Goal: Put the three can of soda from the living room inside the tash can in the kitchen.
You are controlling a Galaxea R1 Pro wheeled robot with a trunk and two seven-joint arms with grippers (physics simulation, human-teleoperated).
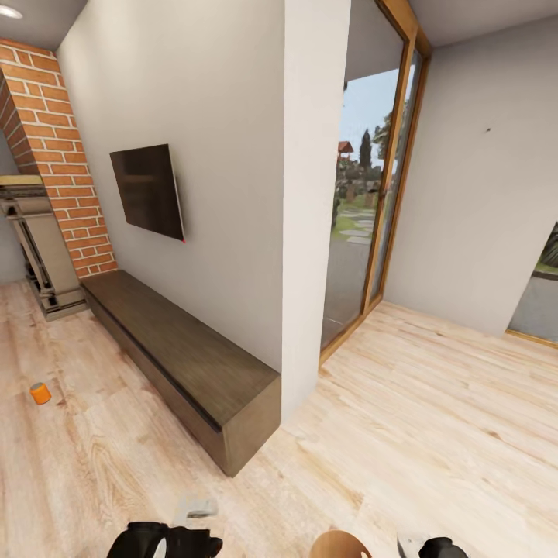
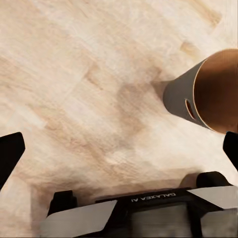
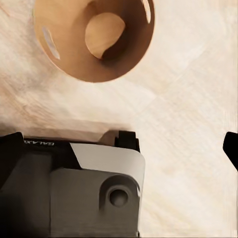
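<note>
— Where was your can?
— One orange can [image 1: 40,393] stood on the floor [image 1: 434,418], well off from the bench [image 1: 182,356], nearer the brick chimney [image 1: 54,155].
— The bin?
— The bin [image 3: 94,37] stood between your arms.
— The claws?
— Left gripper [image 2: 119,148] was wide apart and empty; right gripper [image 3: 230,146], I couldn't tell.

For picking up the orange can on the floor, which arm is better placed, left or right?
Probably the left. The orange can stands on the floor at the robot's left, on the side of the left gripper; the right gripper is across the bin, farther away.
</note>
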